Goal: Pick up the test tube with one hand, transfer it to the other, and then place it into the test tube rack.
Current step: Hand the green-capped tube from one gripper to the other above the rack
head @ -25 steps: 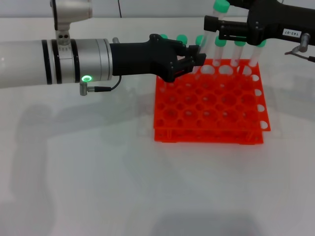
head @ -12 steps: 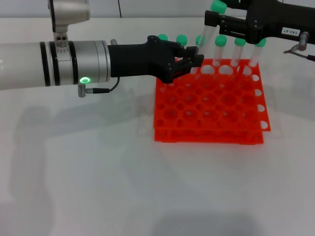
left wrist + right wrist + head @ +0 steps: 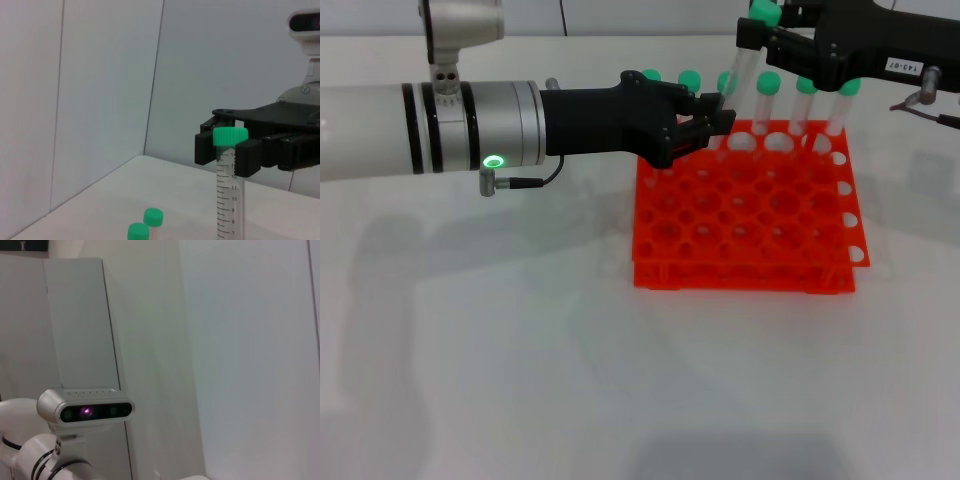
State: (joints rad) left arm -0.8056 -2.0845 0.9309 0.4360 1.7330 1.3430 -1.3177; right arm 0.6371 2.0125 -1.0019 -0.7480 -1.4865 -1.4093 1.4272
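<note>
While the left arm reaches in from the left side of the head view, its silver-white sleeve with black bands and a glowing green ring lies level above the white table. Its black left gripper ends at the rear left corner of the test tube rack, with the fingers closed on the lower part of the test tube.

Further right, the orange-red rack sits on the table, a square two-tier grid of round holes. Other green-capped tubes stand upright along its rear rows, while the front rows of holes hold nothing.

Above the rear of the rack, the test tube hangs nearly upright, tilted slightly, its green cap at the top edge of the head view and its lower end down near the rear holes. The right gripper, black with a small white text label on its body, comes in from the upper right and is closing around the tube just below the cap. The left wrist view shows this clearly: black fingers are closing on both sides of the clear graduated tube right under the green cap, and two more green caps show lower down.
</note>
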